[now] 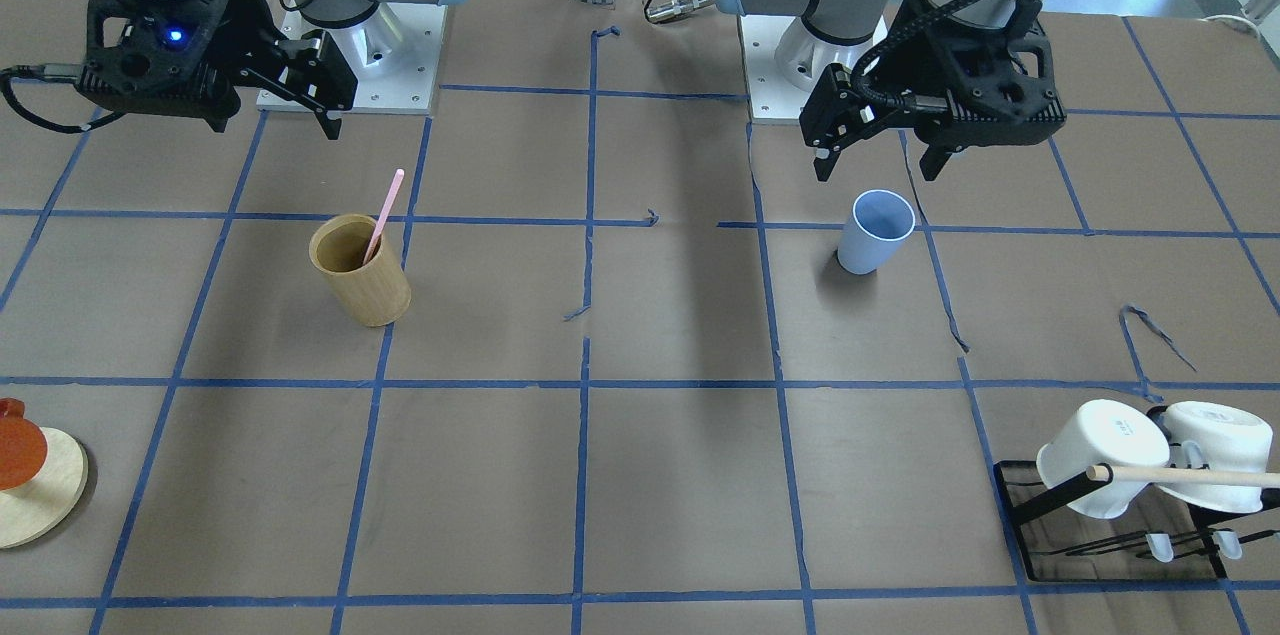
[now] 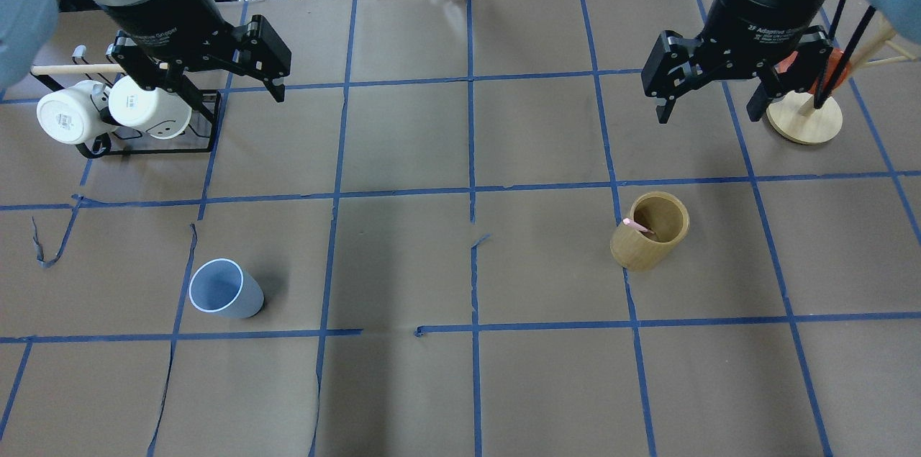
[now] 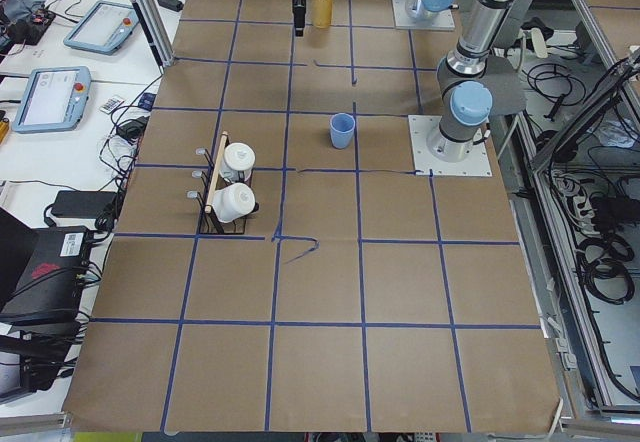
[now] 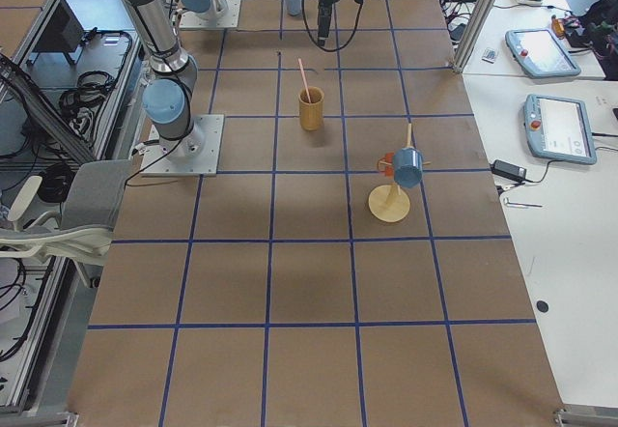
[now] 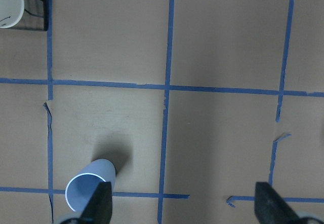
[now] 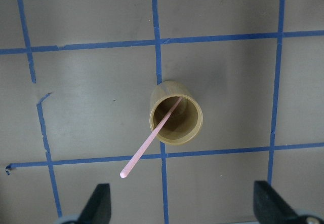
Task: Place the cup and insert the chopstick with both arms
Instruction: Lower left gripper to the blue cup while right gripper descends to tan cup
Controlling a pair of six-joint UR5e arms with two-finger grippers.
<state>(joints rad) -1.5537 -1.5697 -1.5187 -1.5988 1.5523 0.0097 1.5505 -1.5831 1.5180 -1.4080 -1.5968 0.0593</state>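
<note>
The light blue cup (image 1: 876,230) stands upright on the brown table on my left side; it also shows in the overhead view (image 2: 224,289) and the left wrist view (image 5: 90,191). My left gripper (image 1: 878,170) is open and empty, above and just behind the cup (image 2: 230,93). The pink chopstick (image 1: 385,213) leans inside the tan wooden cup (image 1: 360,270) on my right side, with its tip sticking out (image 6: 152,135). My right gripper (image 1: 275,120) is open and empty, high above and apart from the wooden cup (image 2: 650,230).
A black rack (image 2: 151,150) holds two white mugs (image 2: 68,119) and a long wooden rod at the far left. A round wooden stand (image 2: 806,124) with a reddish item is at the far right. Blue tape lines grid the table.
</note>
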